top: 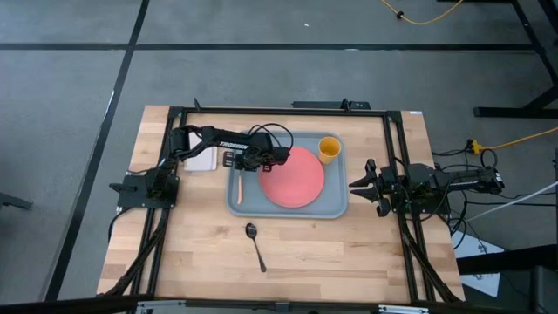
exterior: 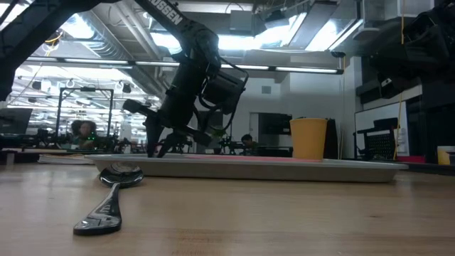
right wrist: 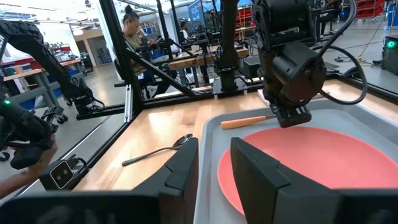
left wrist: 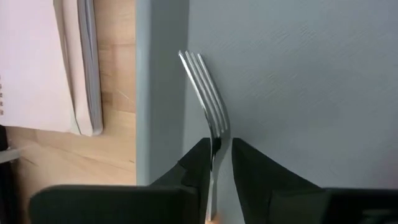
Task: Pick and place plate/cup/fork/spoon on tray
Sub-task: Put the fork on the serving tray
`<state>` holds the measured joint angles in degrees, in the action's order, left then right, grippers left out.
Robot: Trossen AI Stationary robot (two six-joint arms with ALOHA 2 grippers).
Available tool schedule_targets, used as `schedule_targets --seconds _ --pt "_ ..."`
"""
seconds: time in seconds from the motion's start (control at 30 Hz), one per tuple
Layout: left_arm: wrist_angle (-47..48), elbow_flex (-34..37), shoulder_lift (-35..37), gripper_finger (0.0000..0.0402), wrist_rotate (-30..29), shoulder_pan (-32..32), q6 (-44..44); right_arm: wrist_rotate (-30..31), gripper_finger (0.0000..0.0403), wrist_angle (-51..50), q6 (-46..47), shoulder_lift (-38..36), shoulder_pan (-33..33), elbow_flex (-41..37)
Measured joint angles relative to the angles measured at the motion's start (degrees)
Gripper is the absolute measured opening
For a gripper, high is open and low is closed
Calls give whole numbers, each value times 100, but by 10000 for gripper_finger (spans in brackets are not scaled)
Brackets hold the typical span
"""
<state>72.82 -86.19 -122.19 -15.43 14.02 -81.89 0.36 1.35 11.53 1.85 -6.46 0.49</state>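
The grey-blue tray (top: 336, 205) holds the coral plate (top: 294, 178) and, in its far right corner, the yellow cup (top: 329, 148). The fork (top: 239, 188) lies along the tray's left side, orange handle toward the near edge and tines (left wrist: 202, 78) toward the far edge. My left gripper (top: 237, 163) points down over the fork's neck, fingers a little apart, one on each side of it. The dark spoon (top: 255, 245) lies on the table in front of the tray. My right gripper (top: 356, 185) is open and empty at the tray's right edge. My left gripper has its fingers on either side of the fork's neck (left wrist: 216, 144), coming from above and lying across the fork. The neck lies close against one finger (left wrist: 200, 163), and grey tray shows between it and the other. Whether it touches the fork, I cannot tell.
A pale notebook-like pad (top: 202, 160) lies on the table beside the tray's far left corner. Black frame rails (top: 397, 157) run along the table's left, right and far sides. Bare wood lies around the spoon near the front edge. People sit in the room beyond.
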Motion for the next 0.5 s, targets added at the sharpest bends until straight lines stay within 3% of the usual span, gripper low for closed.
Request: schedule_targets --seconds 0.27,0.5 --pt "48 0 2 10 2 -15 0 0 99 -1 0 0 1 0" --pt "418 0 11 3 -12 -20 -49 0 99 0 0 1 1 0"
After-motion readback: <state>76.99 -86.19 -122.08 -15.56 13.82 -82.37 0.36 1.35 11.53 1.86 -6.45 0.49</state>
